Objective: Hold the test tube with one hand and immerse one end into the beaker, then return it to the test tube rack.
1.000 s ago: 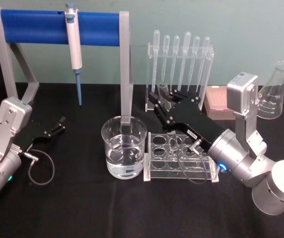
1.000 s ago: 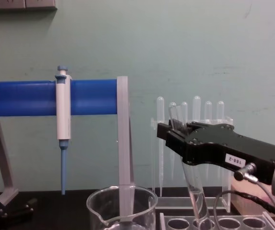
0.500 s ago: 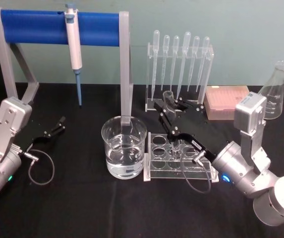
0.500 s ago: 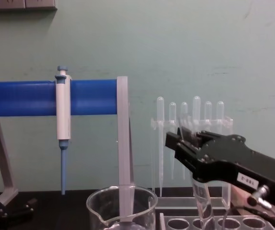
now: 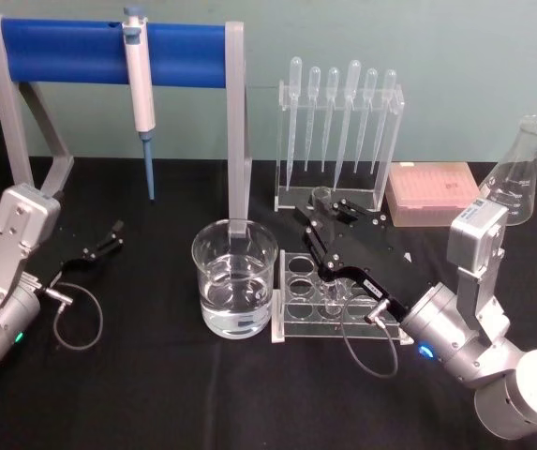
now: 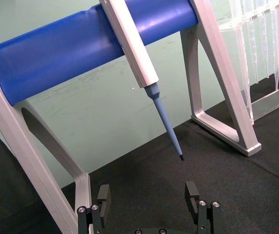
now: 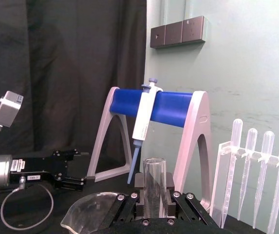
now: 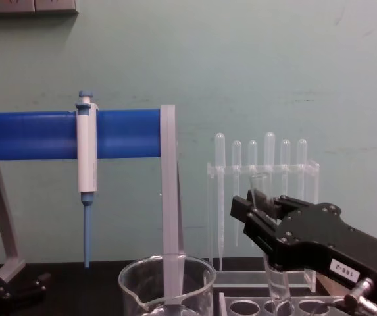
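Head view: one test tube (image 5: 325, 246), one beaker (image 5: 234, 277)

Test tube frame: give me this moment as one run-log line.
right gripper: shut on test tube, upright in rack | beaker: beside rack | left gripper: open, parked at left

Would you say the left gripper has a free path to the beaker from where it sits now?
Probably yes. The left gripper rests open on the table left of the beaker, with bare black cloth between them. The pipette stand's post stands behind the beaker, off that line.
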`<action>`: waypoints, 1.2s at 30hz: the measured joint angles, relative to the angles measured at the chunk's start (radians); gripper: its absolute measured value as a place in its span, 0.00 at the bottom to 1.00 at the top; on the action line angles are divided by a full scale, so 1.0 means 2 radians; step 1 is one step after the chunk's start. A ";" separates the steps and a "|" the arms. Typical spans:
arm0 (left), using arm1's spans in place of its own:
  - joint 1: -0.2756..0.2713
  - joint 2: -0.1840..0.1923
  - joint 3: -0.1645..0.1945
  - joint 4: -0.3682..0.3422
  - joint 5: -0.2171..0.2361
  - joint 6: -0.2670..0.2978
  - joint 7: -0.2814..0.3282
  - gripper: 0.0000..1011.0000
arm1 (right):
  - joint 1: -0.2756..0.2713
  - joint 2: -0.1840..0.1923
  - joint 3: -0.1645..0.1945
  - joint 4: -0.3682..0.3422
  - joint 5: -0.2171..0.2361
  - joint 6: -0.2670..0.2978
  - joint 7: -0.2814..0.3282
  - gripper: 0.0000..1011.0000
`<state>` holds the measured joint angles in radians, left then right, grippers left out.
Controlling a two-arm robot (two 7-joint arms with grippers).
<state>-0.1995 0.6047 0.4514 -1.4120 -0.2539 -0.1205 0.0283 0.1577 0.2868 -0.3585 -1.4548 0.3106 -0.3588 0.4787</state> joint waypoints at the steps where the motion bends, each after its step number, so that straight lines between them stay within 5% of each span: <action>1: 0.000 0.000 0.000 0.000 0.000 0.000 0.000 0.99 | 0.000 -0.001 0.000 0.002 0.000 -0.001 0.000 0.22; 10: 0.000 0.000 0.000 0.000 0.000 0.000 0.000 0.99 | 0.002 -0.001 -0.002 0.010 -0.007 0.004 0.001 0.25; 19: 0.000 0.000 0.000 0.000 0.000 0.000 0.000 0.99 | 0.002 0.001 -0.002 0.004 -0.015 0.028 -0.008 0.52; 24: 0.000 0.000 0.000 0.000 0.000 0.000 0.000 0.99 | -0.017 0.014 0.003 -0.042 -0.029 0.053 -0.028 0.68; 29: 0.000 0.000 0.000 0.000 0.000 0.000 0.000 0.99 | -0.062 0.033 0.025 -0.117 -0.044 0.075 -0.061 0.87; 36: 0.000 0.000 0.000 0.000 0.000 0.000 0.000 0.99 | -0.135 0.052 0.087 -0.197 -0.066 0.100 -0.120 0.99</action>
<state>-0.1995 0.6047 0.4515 -1.4120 -0.2539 -0.1205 0.0283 -0.1121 0.3905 -0.1852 -1.8487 0.1782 -0.1588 0.2387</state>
